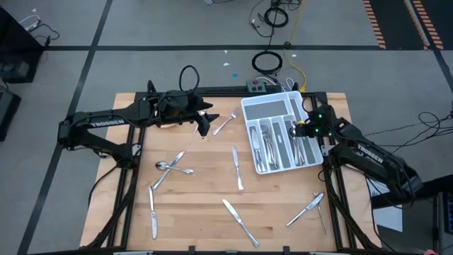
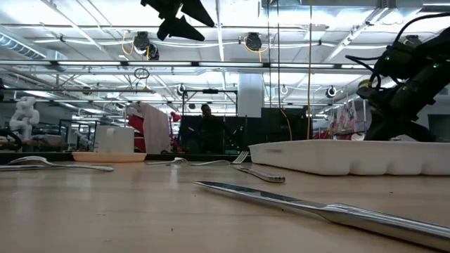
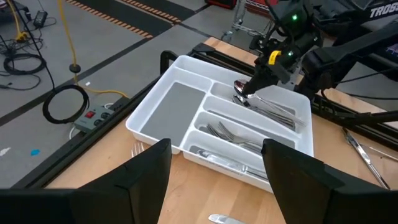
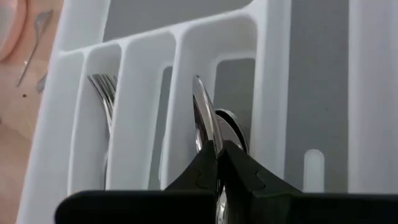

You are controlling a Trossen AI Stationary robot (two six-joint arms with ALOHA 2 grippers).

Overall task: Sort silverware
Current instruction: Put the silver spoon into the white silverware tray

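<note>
Pinching a spoon (image 4: 200,115) over the white tray (image 4: 143,74), right end effector (image 4: 219,149) apparently clamped, left end effector (image 3: 214,168) open, empty.

In the right wrist view the spoon (image 4: 200,112) runs down behind the right gripper (image 4: 217,163), its handle hidden. The knife (image 2: 330,209) in the low view is cut off by the picture's edge
</note>
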